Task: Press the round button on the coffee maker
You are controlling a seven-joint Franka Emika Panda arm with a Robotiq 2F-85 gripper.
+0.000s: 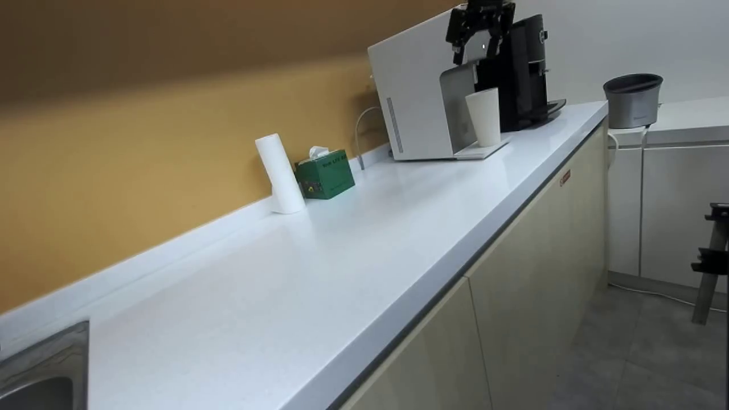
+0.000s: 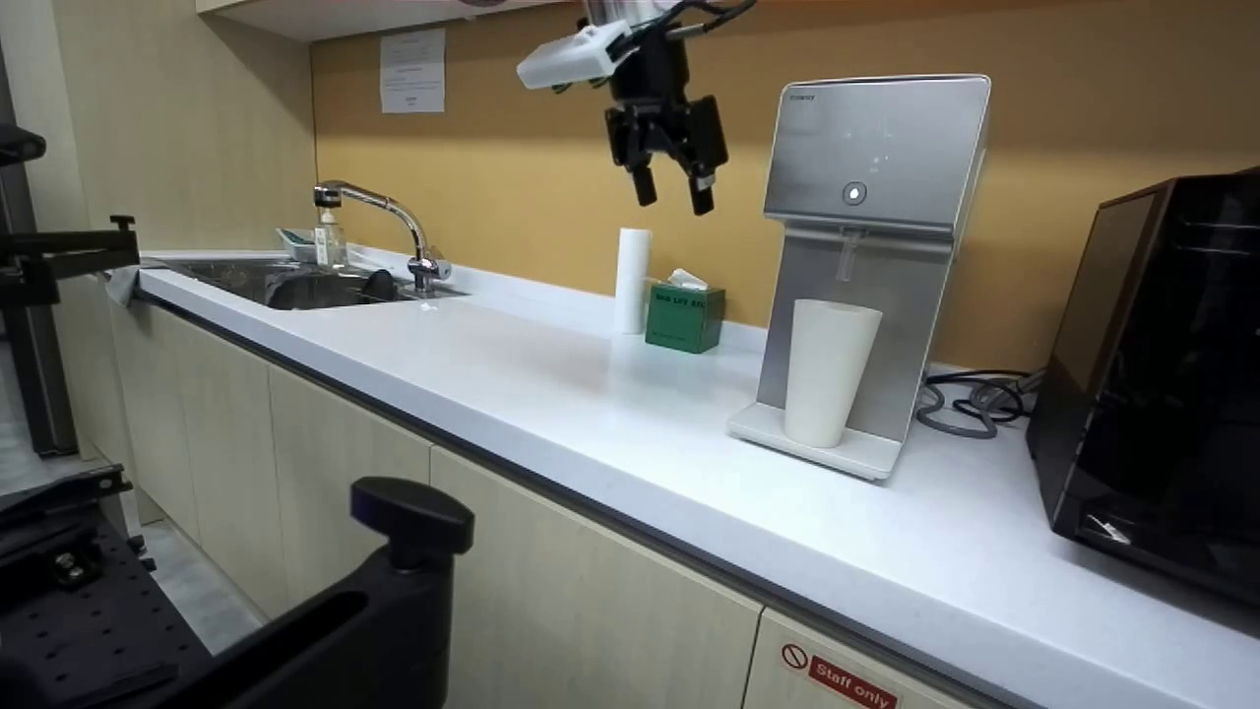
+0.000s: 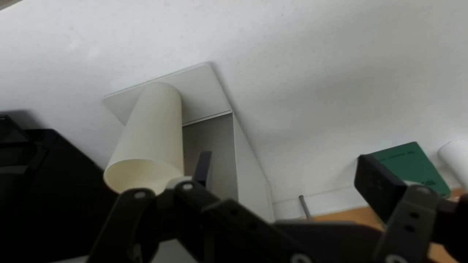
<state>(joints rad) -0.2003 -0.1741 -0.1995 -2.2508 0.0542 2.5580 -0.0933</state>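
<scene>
– Pose?
– We've got the tool pointing down near the dispenser, spread wide, holding nothing.
– Cup?
– Upright on the dispenser's tray; contents, we can't tell. Round button: dispenser's front.

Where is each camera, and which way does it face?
An exterior view: near the sink, facing along the counter toward the dispenser; gripper shows.
An exterior view: in front of the counter, facing wall and button; gripper and arm end show.
Wrist view: at the gripper, facing down at the cup; fingers show.
Both exterior views share dispenser, cup, roll, box.
</scene>
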